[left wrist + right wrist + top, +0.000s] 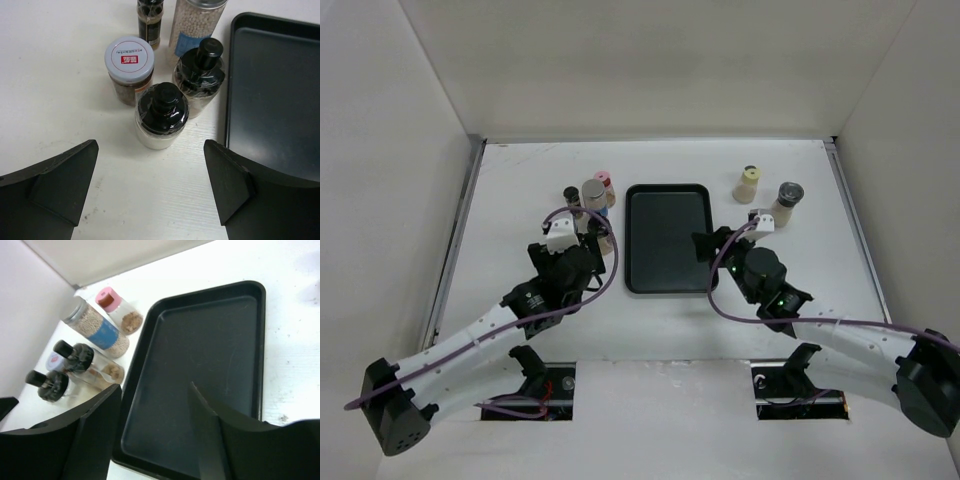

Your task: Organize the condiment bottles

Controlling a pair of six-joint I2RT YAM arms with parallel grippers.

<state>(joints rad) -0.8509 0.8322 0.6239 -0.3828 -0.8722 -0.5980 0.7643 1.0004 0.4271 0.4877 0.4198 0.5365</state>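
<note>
Six condiment bottles cluster left of the black tray (667,238). In the left wrist view five of them are a black-capped jar of white powder (161,115), a black-capped clear bottle (200,75), a grey-lidded brown jar (129,70), a blue-labelled bottle (197,22) and a small dark bottle (150,20). My left gripper (150,185) is open and empty, just short of the white-powder jar. My right gripper (155,425) is open and empty over the tray's near right part. A pink-capped bottle (115,305) shows in the right wrist view. A cream bottle (748,184) and a black-capped bottle (786,203) stand right of the tray.
The tray (275,85) holds nothing and lies just right of the left cluster. White walls close the table at the back and both sides. The arm bases and purple cables (610,275) sit at the near edge.
</note>
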